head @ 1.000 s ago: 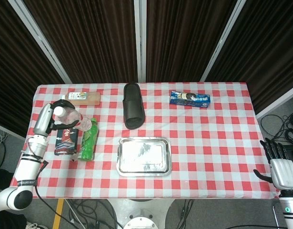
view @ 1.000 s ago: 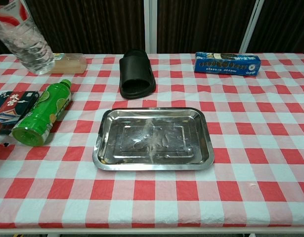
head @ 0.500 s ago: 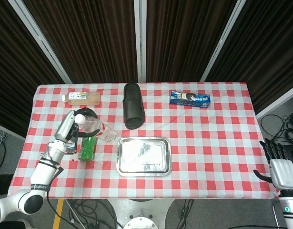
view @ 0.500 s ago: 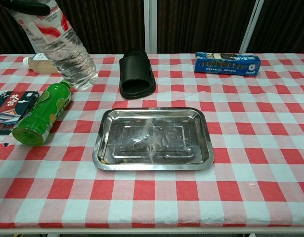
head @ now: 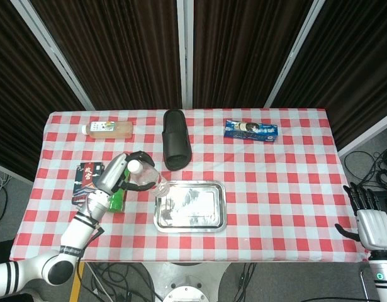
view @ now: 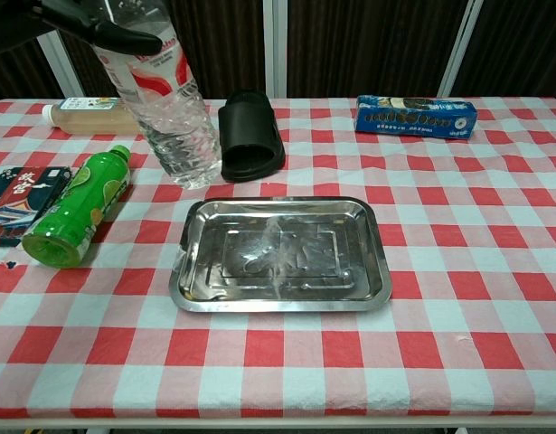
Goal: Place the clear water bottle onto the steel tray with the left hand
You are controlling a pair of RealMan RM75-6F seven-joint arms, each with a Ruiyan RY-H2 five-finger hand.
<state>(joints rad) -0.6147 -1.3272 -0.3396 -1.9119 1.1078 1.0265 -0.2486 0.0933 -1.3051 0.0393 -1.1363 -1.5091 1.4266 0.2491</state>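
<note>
The clear plastic water bottle with a red-and-white label (view: 164, 95) is in the air over the left part of the red-and-white checked tablecloth (view: 458, 298), tilted with its base lowest and its neck leaning up and away to the left; its ribbed lower body shows the checks through it, and in the head view its white cap sits just by the fingers. The left hand (head: 121, 171) holds it near the top, dark fingers (view: 106, 25) wrapped across the neck and label. Nearest the camera below it lies the rectangular steel tray (view: 375, 271), shiny and scuffed; the bottle's base hangs over the tray's far-left corner. To the tray's left a green plastic drink bottle (view: 77, 206) lies on its side, its base toward the camera, and beside that is a dark printed packet (view: 15, 201). Further back, the black rubber slipper (view: 250, 136) sits just right of the held bottle and near the tray's far edge. At the far side lie a pale yellow drink bottle (view: 88, 115) on the left and a blue biscuit packet (view: 415, 116) on the right. The right hand (head: 373, 221) is well apart, off the table's right corner, fingers straight and spread, holding nothing.
</note>
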